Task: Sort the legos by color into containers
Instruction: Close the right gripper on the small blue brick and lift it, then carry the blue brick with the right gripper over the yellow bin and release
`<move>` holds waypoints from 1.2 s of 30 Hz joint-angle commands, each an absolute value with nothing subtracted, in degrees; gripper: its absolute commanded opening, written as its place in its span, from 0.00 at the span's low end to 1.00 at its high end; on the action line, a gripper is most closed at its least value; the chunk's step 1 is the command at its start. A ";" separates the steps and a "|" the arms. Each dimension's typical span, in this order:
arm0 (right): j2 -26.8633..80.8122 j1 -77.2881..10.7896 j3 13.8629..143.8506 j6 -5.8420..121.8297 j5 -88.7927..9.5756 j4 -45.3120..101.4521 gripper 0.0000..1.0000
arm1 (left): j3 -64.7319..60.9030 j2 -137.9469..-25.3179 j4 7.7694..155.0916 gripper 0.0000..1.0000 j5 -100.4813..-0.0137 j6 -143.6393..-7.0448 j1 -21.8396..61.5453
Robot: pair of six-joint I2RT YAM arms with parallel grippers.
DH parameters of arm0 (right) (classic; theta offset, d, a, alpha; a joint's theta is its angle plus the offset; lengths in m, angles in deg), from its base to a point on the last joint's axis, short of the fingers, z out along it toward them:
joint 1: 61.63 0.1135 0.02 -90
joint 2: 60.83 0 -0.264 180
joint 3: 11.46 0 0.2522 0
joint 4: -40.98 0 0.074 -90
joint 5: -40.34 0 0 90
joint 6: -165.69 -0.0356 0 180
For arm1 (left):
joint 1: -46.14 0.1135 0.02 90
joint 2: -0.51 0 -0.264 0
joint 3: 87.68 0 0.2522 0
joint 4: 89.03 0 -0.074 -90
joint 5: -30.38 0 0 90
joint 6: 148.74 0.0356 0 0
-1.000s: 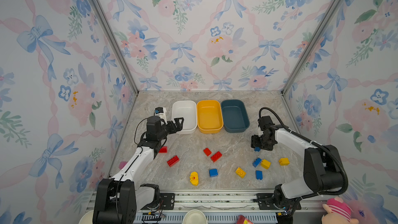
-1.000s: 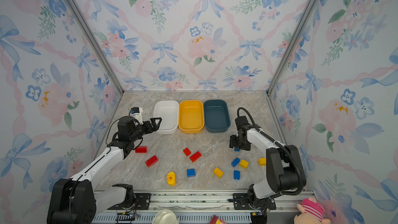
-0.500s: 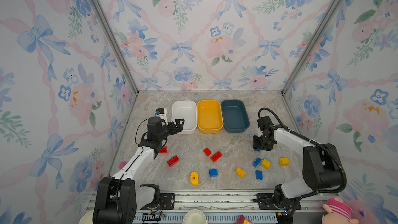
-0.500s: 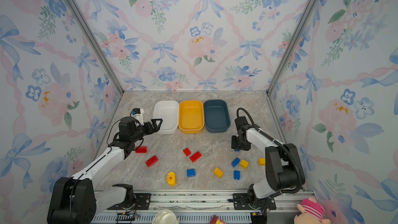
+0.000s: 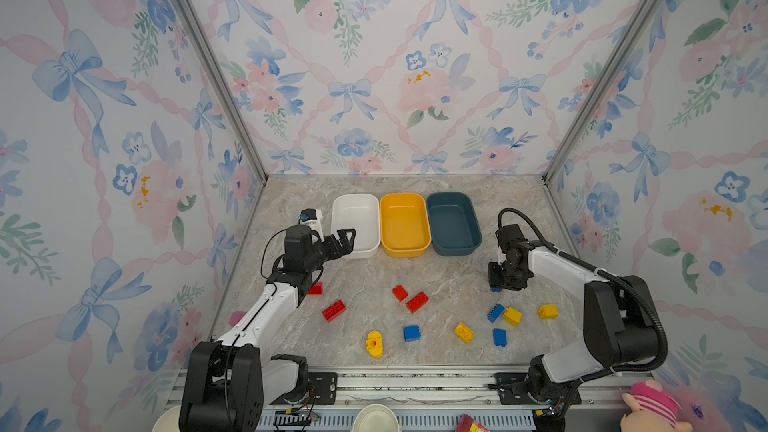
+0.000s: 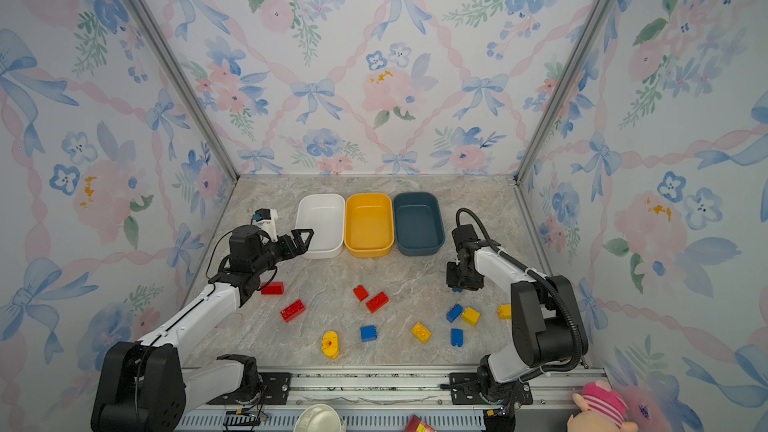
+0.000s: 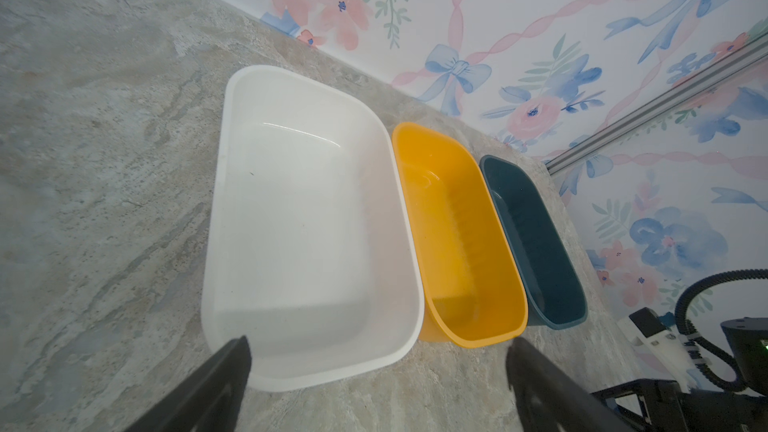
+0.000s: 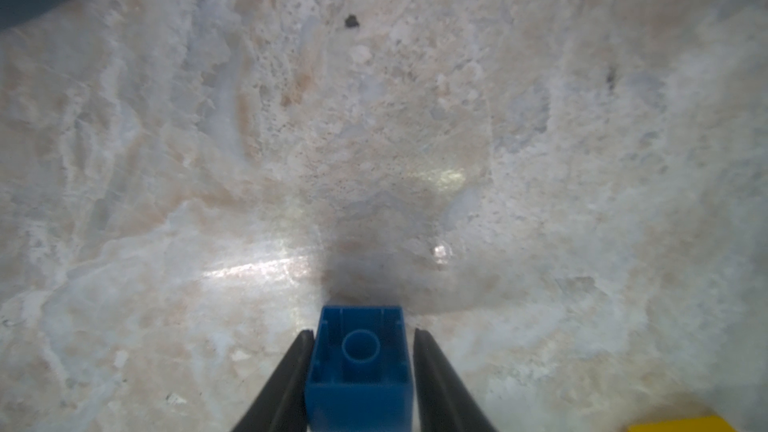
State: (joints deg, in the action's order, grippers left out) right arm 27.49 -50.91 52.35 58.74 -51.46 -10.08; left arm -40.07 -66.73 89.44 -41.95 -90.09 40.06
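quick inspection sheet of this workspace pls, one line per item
surface: marble-look tabletop, no spills seen
job's things: white tub, yellow tub and teal tub side by side at the back, all empty; red legos, blue legos and yellow legos lie loose, none sorted yet
clutter: pink block at the left edge; paper cups, red packet and plush toy beyond the front rail
grippers: left gripper open, empty, before the white tub; right gripper astride a blue brick, grip uncertain
cables: left arm's cable and right arm's cable loop clear of the legos
surroundings: wallpapered walls on three sides
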 commanded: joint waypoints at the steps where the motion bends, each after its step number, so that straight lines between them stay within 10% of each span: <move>1: 28.29 -50.04 52.26 58.84 -52.21 -11.45 0.41 | -40.97 -67.01 90.39 0.98 -41.23 -90.55 39.73; 36: 23.20 -44.44 61.47 55.53 -50.28 -17.93 0.32 | -41.38 -66.39 90.66 0.98 -41.38 -91.01 39.60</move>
